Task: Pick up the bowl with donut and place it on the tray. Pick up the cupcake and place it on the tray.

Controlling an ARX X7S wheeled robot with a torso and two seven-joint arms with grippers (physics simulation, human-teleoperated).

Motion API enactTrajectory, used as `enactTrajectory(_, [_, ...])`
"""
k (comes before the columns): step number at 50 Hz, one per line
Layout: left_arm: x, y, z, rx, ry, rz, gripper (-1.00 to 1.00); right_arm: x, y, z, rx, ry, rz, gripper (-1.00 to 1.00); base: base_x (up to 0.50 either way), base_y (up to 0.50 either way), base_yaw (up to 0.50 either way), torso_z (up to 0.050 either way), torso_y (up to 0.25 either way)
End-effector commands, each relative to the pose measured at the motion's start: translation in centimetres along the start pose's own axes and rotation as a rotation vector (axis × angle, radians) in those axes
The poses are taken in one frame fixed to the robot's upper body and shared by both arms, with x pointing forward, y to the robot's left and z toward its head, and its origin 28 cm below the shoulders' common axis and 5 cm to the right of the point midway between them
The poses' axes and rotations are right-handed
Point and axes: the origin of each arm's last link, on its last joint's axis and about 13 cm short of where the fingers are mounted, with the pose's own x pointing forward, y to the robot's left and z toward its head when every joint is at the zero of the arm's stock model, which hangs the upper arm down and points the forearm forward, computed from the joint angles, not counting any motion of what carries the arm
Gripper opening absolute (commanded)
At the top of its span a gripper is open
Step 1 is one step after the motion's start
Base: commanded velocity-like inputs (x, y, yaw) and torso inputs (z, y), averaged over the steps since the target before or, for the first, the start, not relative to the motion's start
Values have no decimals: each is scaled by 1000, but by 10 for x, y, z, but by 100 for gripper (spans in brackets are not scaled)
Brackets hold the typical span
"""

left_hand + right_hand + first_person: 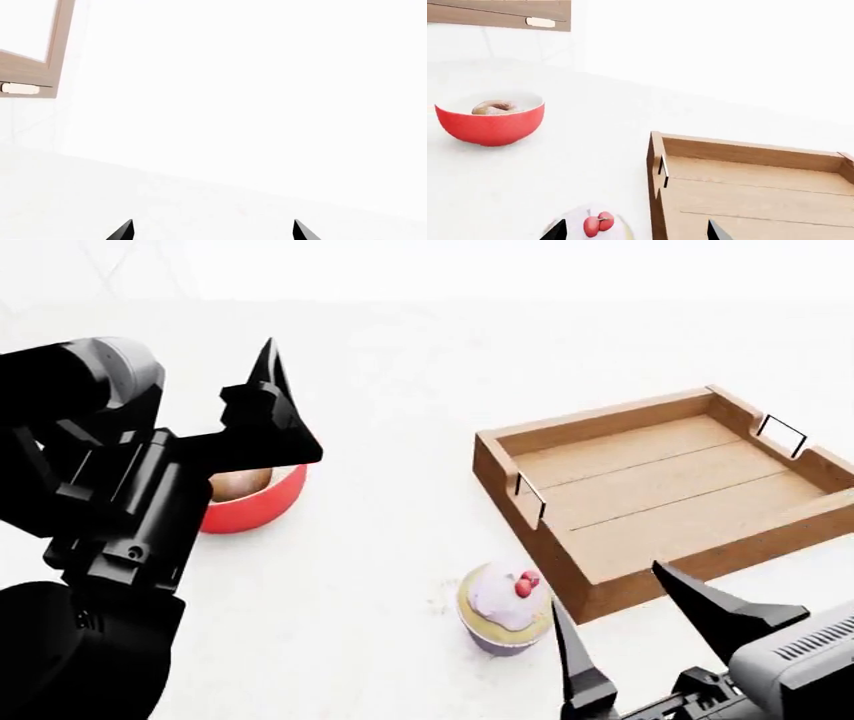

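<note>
The red bowl with the brown donut stands left of centre, partly hidden behind my left arm. In the right wrist view the bowl and donut show in full. My left gripper is open, raised above the bowl, with only white surface between its fingers. The cupcake stands just off the near left corner of the empty wooden tray. My right gripper is open, holds nothing, and hovers above the cupcake and the tray wall.
Everything rests on a white counter. A wood-framed cabinet with a pale handle hangs on the far wall. Thin metal handles stand at the tray's short ends.
</note>
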Motion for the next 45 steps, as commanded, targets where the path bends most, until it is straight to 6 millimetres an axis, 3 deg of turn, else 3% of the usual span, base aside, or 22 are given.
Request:
enactTrajectory(1, [1,0,0,-3,3,-6,100,-32,-5,-12,46,103,-10,100,0,0,0,0,0])
enactTrajectory(23, [4,0,-4,4,15,-9,100,-27,-3,-34,53,303,85,100,0,0,0,0,0])
enactTrajectory(33, [3,1,-7,-1,20,-5,100,-8,-3,-23,64,316,68,100,0,0,0,0,0])
enactTrajectory(45, [3,1,-6,0,17,-6,100,0,9,-25,24,311,132,100,0,0,0,0,0])
